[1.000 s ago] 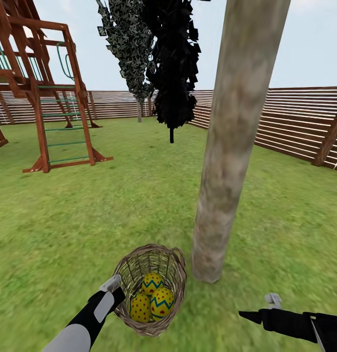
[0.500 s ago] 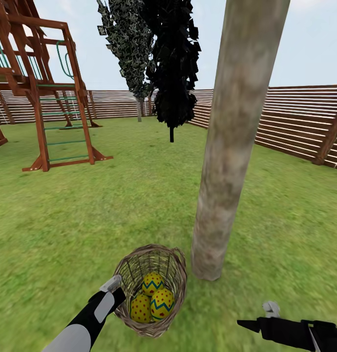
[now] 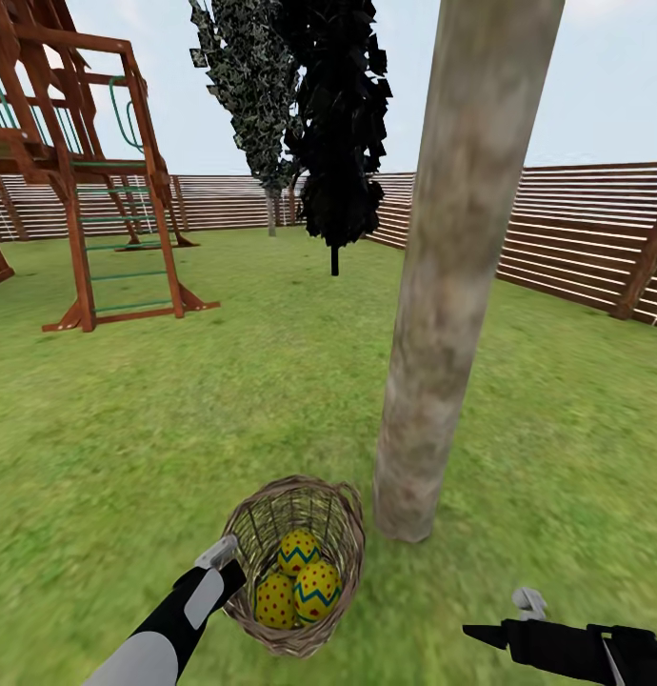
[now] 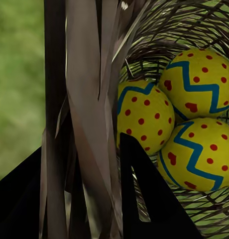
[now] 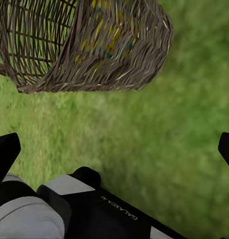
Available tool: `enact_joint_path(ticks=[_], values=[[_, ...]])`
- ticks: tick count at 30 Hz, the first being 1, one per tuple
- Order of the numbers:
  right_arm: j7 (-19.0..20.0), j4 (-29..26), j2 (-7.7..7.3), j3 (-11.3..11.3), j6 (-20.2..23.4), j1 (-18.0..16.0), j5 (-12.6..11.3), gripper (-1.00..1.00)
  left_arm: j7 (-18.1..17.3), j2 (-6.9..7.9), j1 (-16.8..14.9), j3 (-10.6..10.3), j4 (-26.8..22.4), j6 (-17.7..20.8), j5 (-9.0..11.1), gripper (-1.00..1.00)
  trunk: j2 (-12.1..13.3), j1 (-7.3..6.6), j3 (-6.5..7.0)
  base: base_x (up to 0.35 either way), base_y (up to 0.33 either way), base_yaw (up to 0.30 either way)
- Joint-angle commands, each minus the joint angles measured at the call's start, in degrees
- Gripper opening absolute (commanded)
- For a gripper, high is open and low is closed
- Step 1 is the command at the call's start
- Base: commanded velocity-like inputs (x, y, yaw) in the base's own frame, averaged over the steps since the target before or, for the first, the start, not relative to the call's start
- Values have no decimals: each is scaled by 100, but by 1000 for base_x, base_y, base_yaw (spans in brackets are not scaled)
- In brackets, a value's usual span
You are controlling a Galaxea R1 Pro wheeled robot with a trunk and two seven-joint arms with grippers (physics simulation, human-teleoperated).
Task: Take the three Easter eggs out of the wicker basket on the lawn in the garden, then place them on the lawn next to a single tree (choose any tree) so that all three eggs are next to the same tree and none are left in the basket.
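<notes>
Wicker, brown-grey and round, the basket (image 3: 295,562) is held up just beside the thick grey-beige tree trunk (image 3: 452,286), three yellow zigzag eggs (image 4: 186,124) inside. Left gripper (image 3: 221,555) jaws stay clamped on its rim; right gripper (image 5: 114,149), lower than before, hangs wide open.

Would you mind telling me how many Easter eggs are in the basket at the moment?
3, all inside the wicker basket: one egg toward the tree, one beside it, one nearest the left hand.
</notes>
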Motion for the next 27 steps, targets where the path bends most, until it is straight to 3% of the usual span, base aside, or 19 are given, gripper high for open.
enact_joint_path(ticks=[1,27], values=[[45,-7,2,-25,49,-6,46,100,36,-5,-2,5,-20,18,69,-100,-45,22,-24,0,0,0],[56,-40,1,-34,49,-6,20,100,38,-11,-2,4,-28,19,69,-100,-1087,593,-490,0,0,0]])
